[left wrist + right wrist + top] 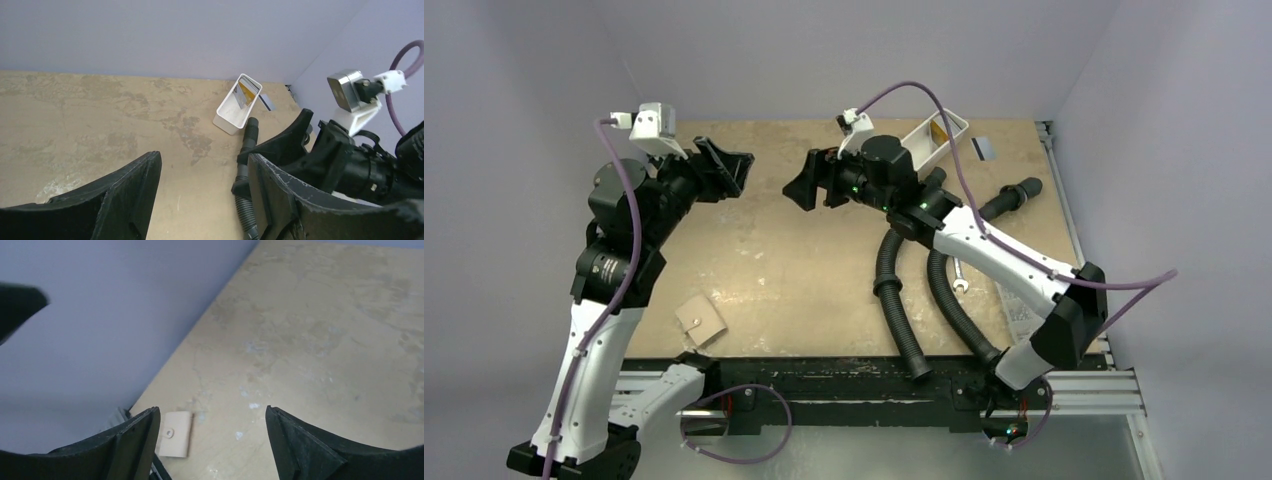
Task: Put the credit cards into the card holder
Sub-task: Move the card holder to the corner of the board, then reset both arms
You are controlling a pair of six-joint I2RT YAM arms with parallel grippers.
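The tan card holder point(699, 318) lies folded shut near the table's front left edge, and its snap tab shows in the right wrist view point(176, 434). One orange-tan credit card point(938, 132) stands in a white tray point(921, 148), also seen from the left wrist point(244, 93). A dark card point(982, 148) lies flat on the table just right of the tray point(267, 101). My left gripper point(727, 168) and right gripper point(807, 186) hang high over the middle back of the table, facing each other. Both are open with nothing between their fingers point(205, 172) point(212, 435).
Two black corrugated hoses point(892, 290) point(956, 305) run from the table's front edge toward the tray, and one end point(250, 131) lies close to the tray's near wall. A small metal wrench point(959, 276) lies inside the right hose's bend. Purple walls close in the back and sides.
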